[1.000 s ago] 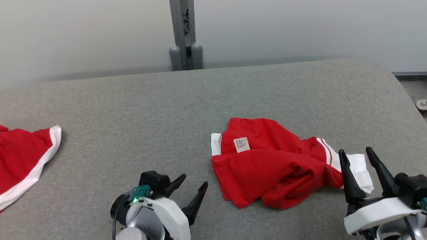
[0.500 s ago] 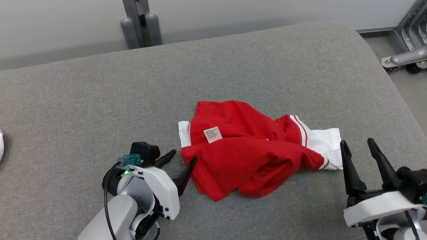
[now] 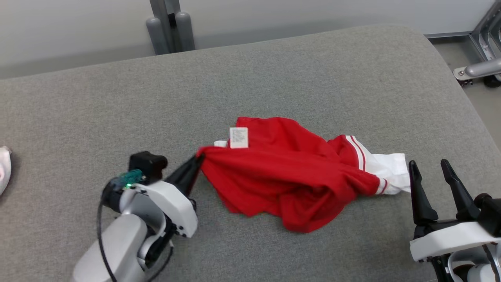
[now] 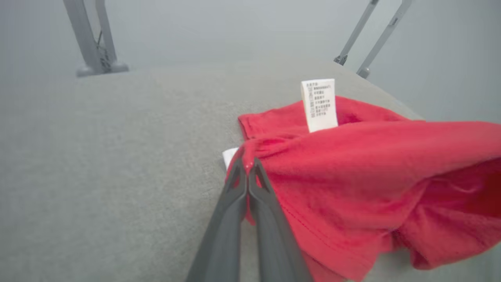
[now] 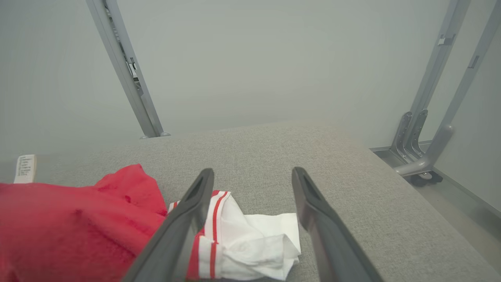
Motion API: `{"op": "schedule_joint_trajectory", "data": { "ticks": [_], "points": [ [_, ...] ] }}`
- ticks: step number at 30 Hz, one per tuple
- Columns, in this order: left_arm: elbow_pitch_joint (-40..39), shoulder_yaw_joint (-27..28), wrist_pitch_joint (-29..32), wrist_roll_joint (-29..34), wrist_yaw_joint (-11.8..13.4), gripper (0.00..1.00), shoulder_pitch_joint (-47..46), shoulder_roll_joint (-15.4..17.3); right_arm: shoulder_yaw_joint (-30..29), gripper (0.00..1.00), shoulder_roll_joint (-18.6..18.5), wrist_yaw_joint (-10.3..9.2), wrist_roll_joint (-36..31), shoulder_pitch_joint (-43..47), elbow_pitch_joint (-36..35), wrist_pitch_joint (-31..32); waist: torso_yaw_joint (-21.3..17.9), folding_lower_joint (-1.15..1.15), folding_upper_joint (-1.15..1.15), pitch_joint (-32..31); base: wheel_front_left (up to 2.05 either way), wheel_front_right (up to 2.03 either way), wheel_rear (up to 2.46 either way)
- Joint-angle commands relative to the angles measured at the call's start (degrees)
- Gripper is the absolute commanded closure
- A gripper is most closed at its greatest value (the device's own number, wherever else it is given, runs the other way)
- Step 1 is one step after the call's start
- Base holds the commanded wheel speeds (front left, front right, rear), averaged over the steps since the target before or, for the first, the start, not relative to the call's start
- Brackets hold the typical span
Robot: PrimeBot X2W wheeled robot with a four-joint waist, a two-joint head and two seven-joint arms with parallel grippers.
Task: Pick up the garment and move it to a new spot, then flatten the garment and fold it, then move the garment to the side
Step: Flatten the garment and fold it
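Early days for this one: the left claw [image 3: 197, 160] is pinched shut on the left edge of the crumpled red garment [image 3: 289, 184] lying mid-desk [image 3: 274, 70], the right claw [image 3: 427, 163] hangs wide open beside its white end [image 3: 389, 168], and the lifting, moving, flattening and folding all look undone.

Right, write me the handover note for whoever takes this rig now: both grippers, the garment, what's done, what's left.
Grippers: left gripper shut on the left edge of the garment; right gripper open by the white sleeve, holding nothing.
Position: red, crumpled, lying mid grey padded surface.
Done: first grip taken.
Left: lift and move it, flatten, fold, set aside.
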Motion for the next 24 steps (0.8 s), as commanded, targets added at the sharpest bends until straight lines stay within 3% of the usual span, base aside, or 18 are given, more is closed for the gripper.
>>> {"op": "schedule_joint_trajectory", "data": {
  "ticks": [1, 9, 14, 19, 24],
  "points": [
    [-1.24, 1.70, -1.72, 0.93, 1.56, 1.00, -1.71, 1.98, -0.50, 0.00, -0.34, 0.01, -0.03, -0.28, -0.09, -0.44, 0.62, 0.00, 0.00, -0.41, 0.00, 0.00, 0.00],
    [-10.79, 9.98, -5.67, 3.61, 7.76, 1.00, -5.29, 12.03, -1.08, 0.00, -0.34, 0.01, -0.08, -0.24, 0.23, 0.07, 2.97, 0.00, 0.00, -2.26, 0.00, 0.00, 0.00],
    [-16.65, 11.78, -6.04, 5.44, 10.06, 1.00, -5.43, 15.48, -1.48, 0.00, -0.34, 0.01, -0.22, 0.24, 0.09, 0.38, 4.06, 0.00, 0.00, -2.62, 0.00, 0.00, 0.00],
    [-22.12, 12.94, -6.43, 4.46, 13.72, 1.00, 2.71, 16.19, -1.79, 0.00, -0.35, 0.01, 0.08, 0.88, -0.03, 0.41, 5.02, 0.00, 0.00, -2.72, 0.00, 0.00, 0.00],
    [-22.55, 13.63, -9.04, 1.39, 16.62, 1.00, 13.51, 13.92, -2.73, 0.00, -0.33, 0.01, 0.38, 0.87, -0.25, 0.62, 6.68, 0.00, 0.00, -2.26, 0.00, 0.00, 0.00]
  ]
}}
